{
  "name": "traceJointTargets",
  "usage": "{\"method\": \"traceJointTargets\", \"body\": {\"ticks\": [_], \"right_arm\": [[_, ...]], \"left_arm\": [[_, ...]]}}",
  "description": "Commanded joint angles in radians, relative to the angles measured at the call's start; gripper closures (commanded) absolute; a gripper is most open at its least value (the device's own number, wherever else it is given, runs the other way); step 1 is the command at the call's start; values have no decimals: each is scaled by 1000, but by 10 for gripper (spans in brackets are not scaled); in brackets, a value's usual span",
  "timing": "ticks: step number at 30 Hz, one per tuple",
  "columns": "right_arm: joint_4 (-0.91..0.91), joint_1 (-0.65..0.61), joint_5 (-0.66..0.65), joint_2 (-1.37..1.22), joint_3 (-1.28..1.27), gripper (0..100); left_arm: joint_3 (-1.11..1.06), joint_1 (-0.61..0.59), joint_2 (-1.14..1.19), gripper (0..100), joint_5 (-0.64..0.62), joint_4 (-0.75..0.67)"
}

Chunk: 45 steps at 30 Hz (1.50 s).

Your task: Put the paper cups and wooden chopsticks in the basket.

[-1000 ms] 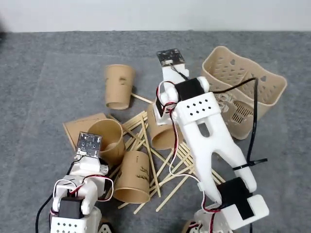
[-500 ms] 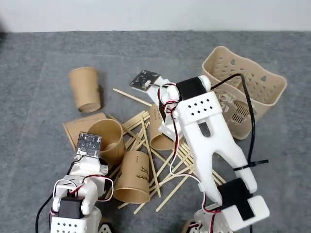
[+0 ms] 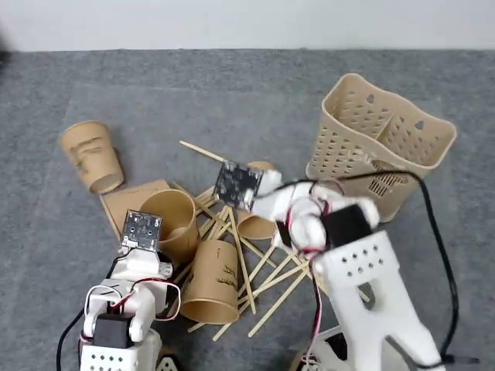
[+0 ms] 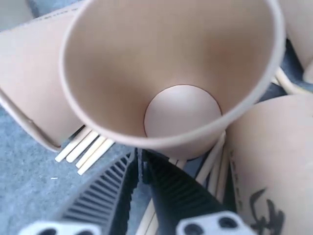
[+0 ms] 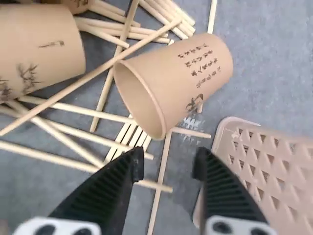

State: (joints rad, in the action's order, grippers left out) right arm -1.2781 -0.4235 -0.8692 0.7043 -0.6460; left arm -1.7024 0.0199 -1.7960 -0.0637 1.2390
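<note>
Right wrist view shows you what the next move turns on. The right pincer (image 5: 168,156) is partly open with nothing in it, and a cup (image 5: 176,88) lies on its side on the table (image 5: 274,58) just ahead of the tips. The cup's mouth faces left and slightly back toward the pincer and its base points right and slightly away, so its long axis runs mostly across your line of approach, a little skewed. You could likely slip one jaw inside the mouth and the other outside the wall. A grip across the body would probably need a wrist turn first. One of the chopsticks (image 5: 73,85) rests against the rim and may drag along if you lift.

The basket (image 5: 264,161) stands just beside this cup, on the right arm's side of the pile. That makes the right arm the nearer one for the carry.

Your left pincer (image 4: 141,156) is closed on nothing, its tips just under the lip of the left cup (image 4: 171,83), which gapes toward that camera. From above, a far cup (image 3: 93,154) lies well apart from the pile, on the left arm's side. Every cup and chopstick you can see is on the table, so the task looks barely begun.
</note>
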Motion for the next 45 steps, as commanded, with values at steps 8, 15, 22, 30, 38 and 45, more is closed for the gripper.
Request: {"method": "traceJointTargets", "body": {"ticks": [8, 15, 22, 30, 38, 45], "right_arm": [[384, -28, -17, 68, -281, 732], [579, -28, -17, 67, -379, 732], [657, -4, -15, -8, -399, 769], [702, 21, -14, -88, -370, 957], [524, 22, 20, -88, -210, 990], [134, 67, 172, -99, 212, 990]], "left_arm": [[19, -3, -17, 985, 11, 3], [19, -3, -17, 985, 11, 3], [19, -3, -17, 985, 11, 3], [19, -3, -17, 985, 11, 3], [19, -3, -17, 985, 11, 3], [19, -3, -17, 985, 11, 3]]}}
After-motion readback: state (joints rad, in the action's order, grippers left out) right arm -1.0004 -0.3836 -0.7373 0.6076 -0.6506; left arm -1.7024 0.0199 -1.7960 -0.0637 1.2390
